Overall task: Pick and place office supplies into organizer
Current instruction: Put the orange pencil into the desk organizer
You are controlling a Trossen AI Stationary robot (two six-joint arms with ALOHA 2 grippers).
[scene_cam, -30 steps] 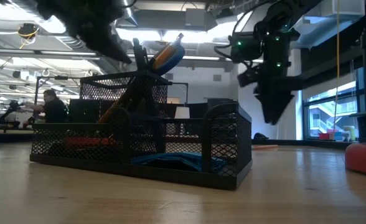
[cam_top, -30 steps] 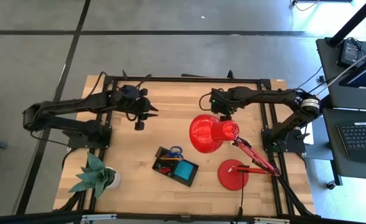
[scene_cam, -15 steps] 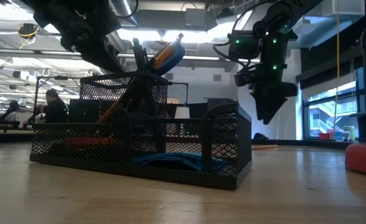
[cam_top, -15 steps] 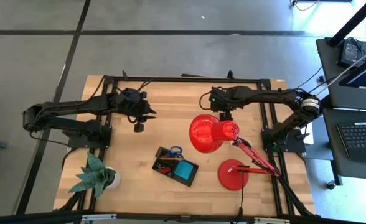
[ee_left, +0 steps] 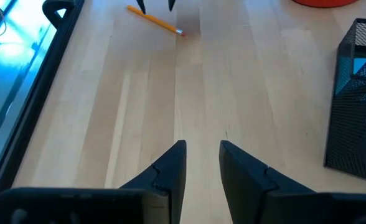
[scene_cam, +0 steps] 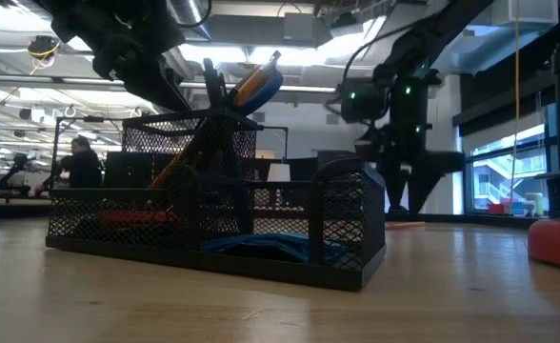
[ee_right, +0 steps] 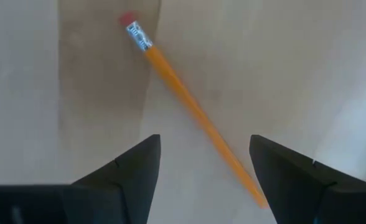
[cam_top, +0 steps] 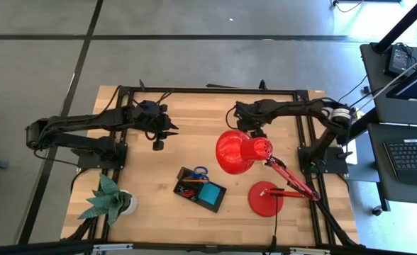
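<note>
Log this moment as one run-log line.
right gripper: open over pencil | left gripper: open, empty, waiting | organizer: partly filled

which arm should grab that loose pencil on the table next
Probably the right. Its end effector hangs open directly over the pencil, fingers either side of it. The left end effector is farther off, seeing the pencil only across bare table.

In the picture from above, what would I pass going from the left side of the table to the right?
Green potted plant → left gripper hanging over bare wood → black organizer holding scissors and a blue pad → red lamp shade, with the right gripper just behind it → lamp's round red base.
</note>
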